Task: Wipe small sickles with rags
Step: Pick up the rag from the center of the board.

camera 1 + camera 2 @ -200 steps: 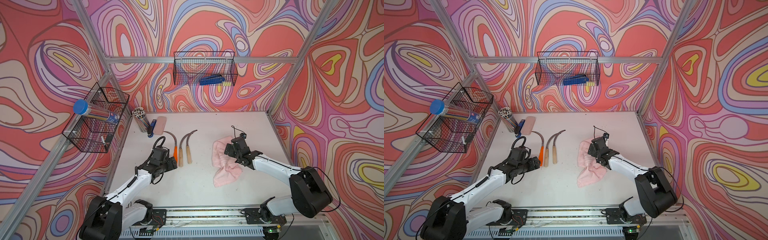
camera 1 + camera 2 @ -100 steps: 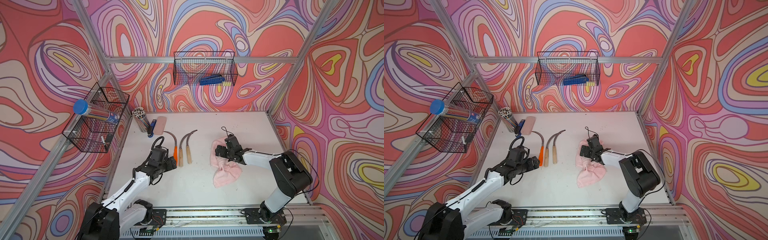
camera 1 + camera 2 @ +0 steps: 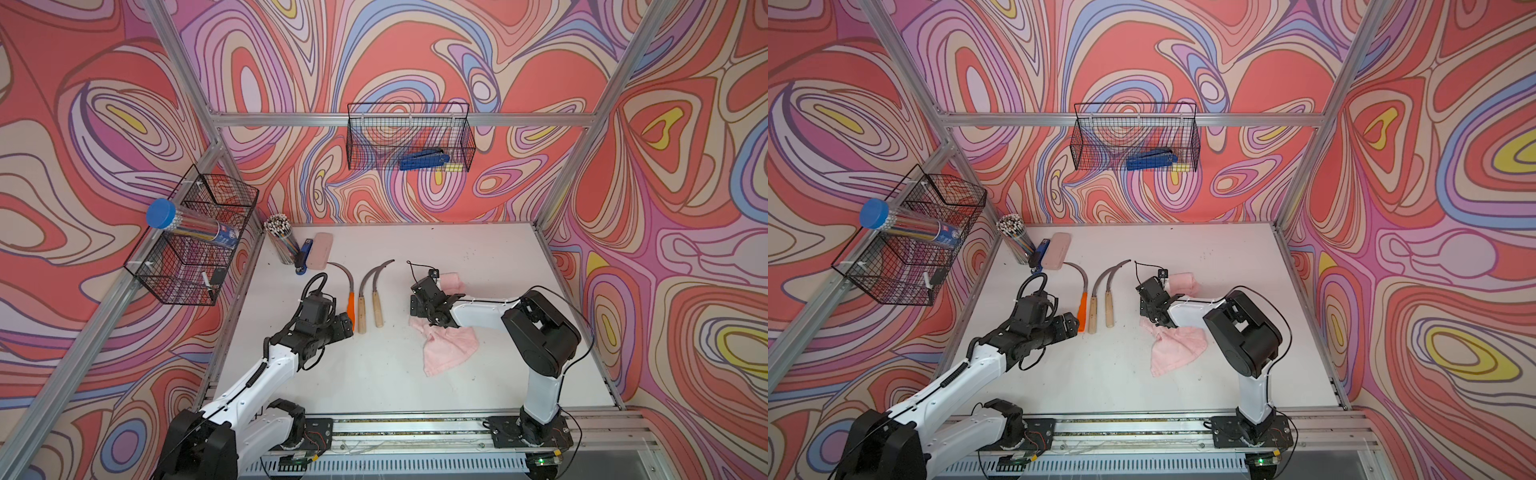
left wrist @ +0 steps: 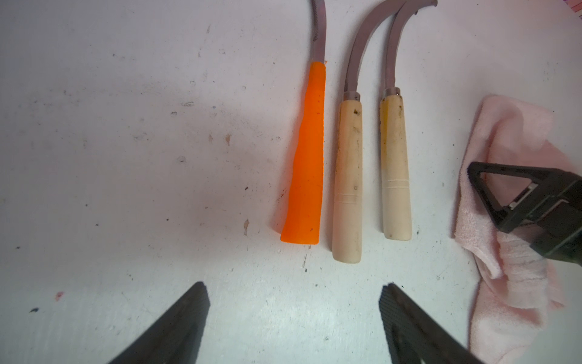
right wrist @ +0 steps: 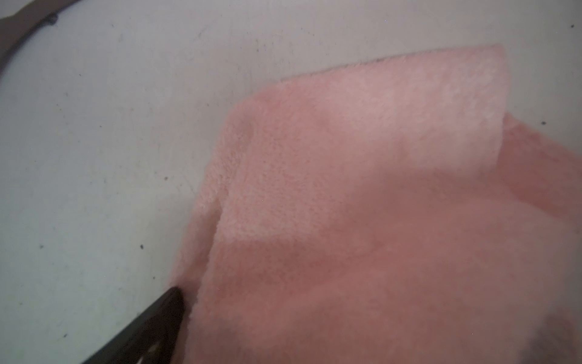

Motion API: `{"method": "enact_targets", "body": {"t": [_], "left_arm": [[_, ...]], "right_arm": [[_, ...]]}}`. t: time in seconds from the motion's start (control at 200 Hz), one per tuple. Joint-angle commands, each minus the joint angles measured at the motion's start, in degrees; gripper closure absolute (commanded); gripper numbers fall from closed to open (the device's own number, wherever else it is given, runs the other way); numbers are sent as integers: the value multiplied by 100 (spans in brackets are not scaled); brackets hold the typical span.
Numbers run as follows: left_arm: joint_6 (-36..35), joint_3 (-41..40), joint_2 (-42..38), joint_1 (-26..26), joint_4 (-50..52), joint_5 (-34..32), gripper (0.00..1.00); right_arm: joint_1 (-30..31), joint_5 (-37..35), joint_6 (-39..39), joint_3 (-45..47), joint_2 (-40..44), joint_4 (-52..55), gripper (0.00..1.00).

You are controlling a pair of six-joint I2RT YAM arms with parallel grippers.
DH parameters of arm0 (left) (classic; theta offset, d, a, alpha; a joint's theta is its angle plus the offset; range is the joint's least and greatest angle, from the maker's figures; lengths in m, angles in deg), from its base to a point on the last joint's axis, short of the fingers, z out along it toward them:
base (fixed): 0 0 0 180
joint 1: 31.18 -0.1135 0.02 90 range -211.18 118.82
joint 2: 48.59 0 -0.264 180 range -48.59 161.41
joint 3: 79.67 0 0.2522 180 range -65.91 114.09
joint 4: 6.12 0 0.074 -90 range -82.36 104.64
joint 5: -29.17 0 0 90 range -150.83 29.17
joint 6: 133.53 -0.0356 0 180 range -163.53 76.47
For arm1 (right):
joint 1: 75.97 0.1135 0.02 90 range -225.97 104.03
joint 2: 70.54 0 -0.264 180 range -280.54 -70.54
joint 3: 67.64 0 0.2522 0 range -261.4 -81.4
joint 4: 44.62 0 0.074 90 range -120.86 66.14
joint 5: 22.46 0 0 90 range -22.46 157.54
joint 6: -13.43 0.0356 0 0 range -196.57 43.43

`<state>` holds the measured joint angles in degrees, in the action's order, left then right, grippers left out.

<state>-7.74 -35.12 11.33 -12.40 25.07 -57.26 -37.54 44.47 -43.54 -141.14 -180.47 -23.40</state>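
Observation:
Three small sickles lie side by side mid-table with their blades pointing to the back: one with an orange handle [image 3: 351,307] [image 4: 307,164] and two with pale wooden handles [image 3: 361,309] [image 3: 378,309] [image 4: 348,176] [image 4: 395,164]. My left gripper [image 3: 347,322] [image 4: 294,293] stands open just short of the handle ends and holds nothing. The pink rag [image 3: 449,351] [image 3: 1177,347] [image 5: 362,189] lies crumpled to the right of the sickles. My right gripper [image 3: 419,316] [image 5: 365,315] is down on it, jaws wide, with one fingertip [image 5: 170,302] at the rag's edge and the other hidden by cloth.
A rigid pink case [image 3: 318,249], a blue stapler [image 3: 303,255] and a cup of pencils [image 3: 282,241] stand at the back left. Wire baskets hang on the left wall [image 3: 195,237] and the back wall [image 3: 409,137]. The right arm's elbow [image 3: 540,332] stands above the table's right side.
My right gripper has moved left across the rag toward the sickles, and its arm has folded with the elbow raised at the right. The left gripper has barely moved.

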Motion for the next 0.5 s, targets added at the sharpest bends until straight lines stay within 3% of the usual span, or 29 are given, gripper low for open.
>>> {"method": "enact_targets", "body": {"t": [0.0,0.085,0.165,0.34,0.496], "left_arm": [[29,11,48,27,69,-54,13],[24,-2,99,27,28,-33,12],[3,-1,146,25,-20,3,13],[-111,-11,266,21,-130,122,11],[-90,15,436,28,-102,-13,12]], "right_arm": [[6,585,80,408,-650,535,16],[6,619,97,502,-547,482,59],[6,628,97,572,-477,454,81],[-3,634,91,853,-116,267,100],[-3,681,18,1110,787,276,100]]}}
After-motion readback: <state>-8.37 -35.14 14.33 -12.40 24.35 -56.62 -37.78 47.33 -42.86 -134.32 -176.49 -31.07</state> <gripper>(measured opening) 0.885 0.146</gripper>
